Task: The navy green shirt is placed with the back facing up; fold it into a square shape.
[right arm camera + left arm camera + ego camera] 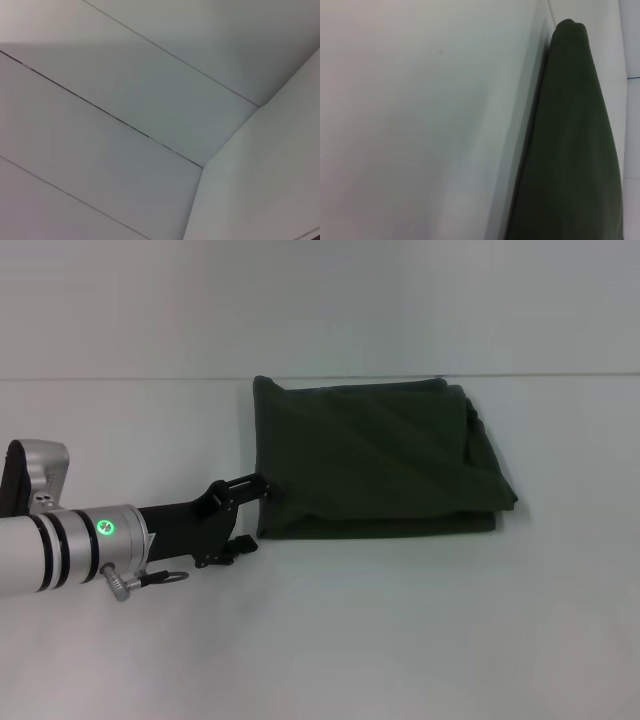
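The dark olive-green soft fabric shirt [375, 455] lies folded into a rough square on the white tabletop [400, 630], towards the far edge and a bit right of centre. Plain side up, no print showing. Layers stack unevenly along its right side, w/ edges stepped near the right corner. Its near edge runs approx. parallel to the tabletop's front edge.

The left gripper [262, 486], black, on a silver arm w/ a green light, reaches in from the left side and sits at the shirt's left edge, near the near-left corner. Its fingers are apart, not pinched on cloth.

Left wrist view: shirt's folded edge [570, 150] against bare tabletop.

Right gripper: not seen; its wrist cam shows only white panels.
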You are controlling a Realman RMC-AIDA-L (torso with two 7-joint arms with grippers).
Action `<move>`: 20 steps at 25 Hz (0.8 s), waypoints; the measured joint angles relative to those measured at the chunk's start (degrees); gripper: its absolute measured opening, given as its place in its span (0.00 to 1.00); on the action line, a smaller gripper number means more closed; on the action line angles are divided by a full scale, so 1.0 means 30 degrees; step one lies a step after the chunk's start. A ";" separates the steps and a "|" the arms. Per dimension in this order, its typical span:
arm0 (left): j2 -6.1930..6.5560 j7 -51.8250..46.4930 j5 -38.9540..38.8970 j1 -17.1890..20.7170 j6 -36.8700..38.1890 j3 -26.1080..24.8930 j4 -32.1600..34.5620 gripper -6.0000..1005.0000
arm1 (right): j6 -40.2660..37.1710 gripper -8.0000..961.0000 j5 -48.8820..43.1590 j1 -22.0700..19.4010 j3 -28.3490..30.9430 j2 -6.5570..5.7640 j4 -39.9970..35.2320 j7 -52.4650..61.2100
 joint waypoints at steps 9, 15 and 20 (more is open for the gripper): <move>-0.0035 0.0083 -0.0032 -0.0704 -0.0927 0.0219 -0.0599 0.92 | -0.0220 0.68 0.0016 -0.0106 0.0327 0.0032 0.0000 0.0006; -0.0234 0.0153 0.0001 -0.0977 -0.1015 0.0307 -0.0289 0.91 | -0.0527 0.68 0.0016 -0.0110 0.0770 0.0011 0.0179 -0.0010; -0.0226 0.0229 -0.0085 -0.0783 -0.0597 0.0291 -0.0039 0.84 | -0.0798 0.68 0.0016 -0.0135 0.1035 -0.0036 0.0465 -0.0070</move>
